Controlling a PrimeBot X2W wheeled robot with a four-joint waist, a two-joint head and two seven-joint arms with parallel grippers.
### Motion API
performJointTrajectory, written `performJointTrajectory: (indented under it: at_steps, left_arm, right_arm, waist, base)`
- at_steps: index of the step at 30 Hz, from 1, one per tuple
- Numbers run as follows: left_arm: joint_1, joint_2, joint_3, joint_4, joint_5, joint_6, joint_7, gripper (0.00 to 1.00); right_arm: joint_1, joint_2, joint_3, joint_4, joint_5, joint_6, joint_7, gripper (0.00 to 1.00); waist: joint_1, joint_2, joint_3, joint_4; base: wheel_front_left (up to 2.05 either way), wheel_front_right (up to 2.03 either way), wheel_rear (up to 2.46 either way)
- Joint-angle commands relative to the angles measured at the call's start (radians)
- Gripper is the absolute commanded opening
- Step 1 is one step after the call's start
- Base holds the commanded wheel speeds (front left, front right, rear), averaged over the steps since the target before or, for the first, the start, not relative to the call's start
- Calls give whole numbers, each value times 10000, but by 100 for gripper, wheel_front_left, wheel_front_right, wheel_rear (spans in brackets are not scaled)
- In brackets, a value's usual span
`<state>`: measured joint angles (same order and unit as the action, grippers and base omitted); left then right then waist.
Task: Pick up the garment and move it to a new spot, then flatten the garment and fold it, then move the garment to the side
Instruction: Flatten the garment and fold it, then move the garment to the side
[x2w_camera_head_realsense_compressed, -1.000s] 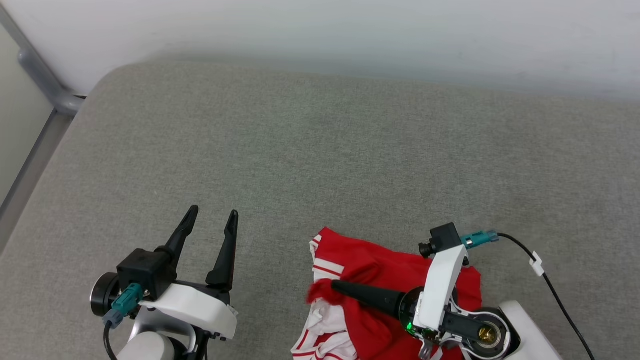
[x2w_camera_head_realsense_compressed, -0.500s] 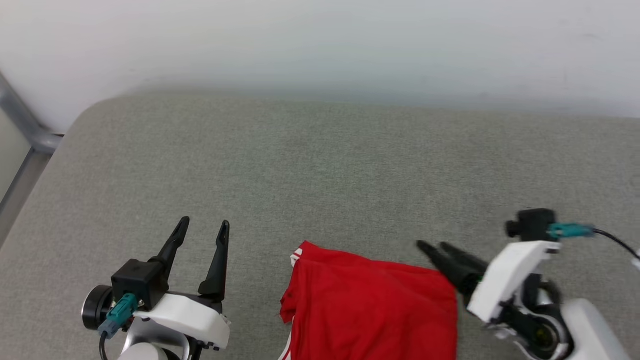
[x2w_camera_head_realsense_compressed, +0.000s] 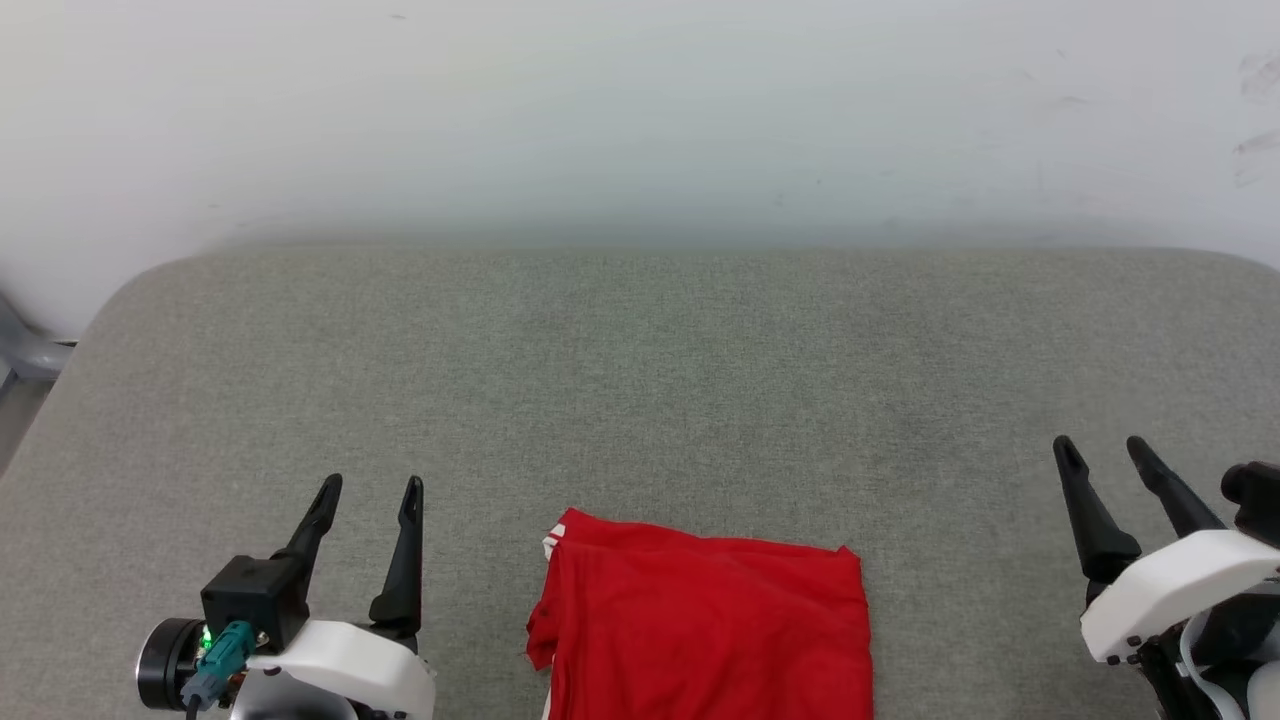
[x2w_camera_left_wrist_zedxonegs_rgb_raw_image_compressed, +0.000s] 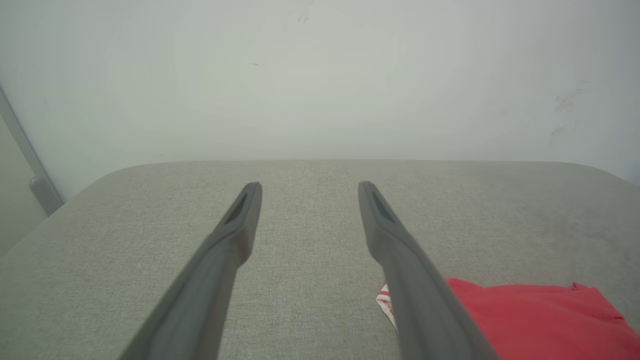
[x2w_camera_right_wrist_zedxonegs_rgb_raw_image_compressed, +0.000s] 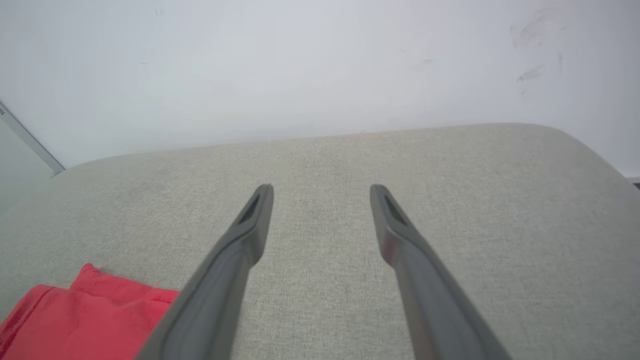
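Head view: a folded red jersey shirt (x2w_camera_head_realsense_compressed: 705, 625) lies at the near edge of a grey fabric-covered surface (x2w_camera_head_realsense_compressed: 640, 380). Its lower part is cut off by the frame, and a sliver of white-and-red striped trim (x2w_camera_head_realsense_compressed: 552, 545) peeps out at its far left corner. Flanking it, and touching none of it, are the left gripper (x2w_camera_head_realsense_compressed: 371, 490) and the right gripper (x2w_camera_head_realsense_compressed: 1100, 447), each with its two dark fingers spread and nothing between them. The left stands near the shirt, the right well apart. The shirt looks light, soft and limp — likely to sag and come unfolded if lifted by a single point. A move to the side would best begin with a pinch through all layers at the two far corners, or at both side edges together. Beyond, bare grey fabric runs to a rounded far edge beneath a white wall (x2w_camera_head_realsense_compressed: 640, 120).
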<state>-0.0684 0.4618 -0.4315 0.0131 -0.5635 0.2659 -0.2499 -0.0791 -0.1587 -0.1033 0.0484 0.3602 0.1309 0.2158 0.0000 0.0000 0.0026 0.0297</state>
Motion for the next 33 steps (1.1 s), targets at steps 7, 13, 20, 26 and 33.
performJointTrajectory:
  at_steps: [7, 13, 20, 26, 33]
  left_arm:
    - [386, -63, 157, -6, 146, 169, -106, 100]
    - [634, -169, 292, 148, 231, 192, -143, 100]
    - [819, -289, 472, 342, 359, 102, -163, 100]
    - [827, -373, 636, 270, 526, 19, -169, 100]
    - [795, -492, 753, 274, 675, -84, -169, 100]
  right_arm:
    - [735, 269, 110, -917, -1121, -4, -1598, 100]
    - [1383, 470, 302, -1445, -1689, -4, -1923, 100]
    - [1930, 710, 297, -1824, -1773, -4, -1762, 100]
    - [2018, 803, 298, -1960, -1727, -4, -1565, 100]
    - [1906, 830, 152, -1937, -1680, -4, -1263, 100]
  waist:
    - [0, 0, -295, -155]
    - [0, 0, -458, -212]
    - [0, 0, -589, -294]
    - [0, 0, -586, -326]
    - [0, 0, -543, -300]
  base:
    - [0, 0, 0]
    - [0, 0, 0]
    - [0, 0, 0]
    - [0, 0, 0]
    - [0, 0, 0]
